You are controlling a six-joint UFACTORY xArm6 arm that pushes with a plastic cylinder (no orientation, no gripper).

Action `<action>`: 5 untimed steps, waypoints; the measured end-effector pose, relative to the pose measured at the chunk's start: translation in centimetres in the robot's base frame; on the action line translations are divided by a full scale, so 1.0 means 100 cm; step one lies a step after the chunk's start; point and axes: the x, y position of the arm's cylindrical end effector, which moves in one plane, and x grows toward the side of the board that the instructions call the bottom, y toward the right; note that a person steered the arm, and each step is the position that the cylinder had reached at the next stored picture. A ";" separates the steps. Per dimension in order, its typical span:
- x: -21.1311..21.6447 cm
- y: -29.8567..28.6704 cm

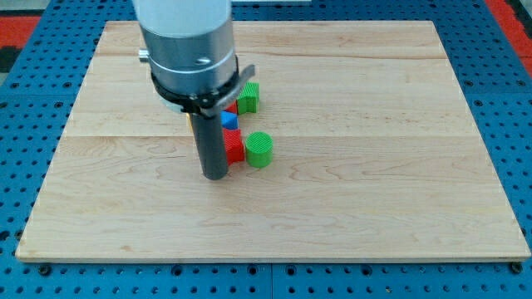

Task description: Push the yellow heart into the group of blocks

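Observation:
My tip [215, 176] rests on the wooden board [374, 166], just left of a red block [234, 147]. A green round block [259, 150] touches that red block on its right. A blue block [229, 121] lies just above them, partly behind the rod. Further up are a green block [249, 97] and a sliver of another red block [232, 107]. These blocks form one tight group to the right of the rod. A sliver of the yellow heart shows at the rod's left edge; the rod and the arm's grey body [184, 41] hide the board to the group's left.
The board lies on a blue perforated table [25, 124]. A red patch [17, 33] of the table shows at the view's top left.

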 end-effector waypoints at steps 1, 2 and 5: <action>-0.020 0.014; -0.025 0.013; -0.061 -0.049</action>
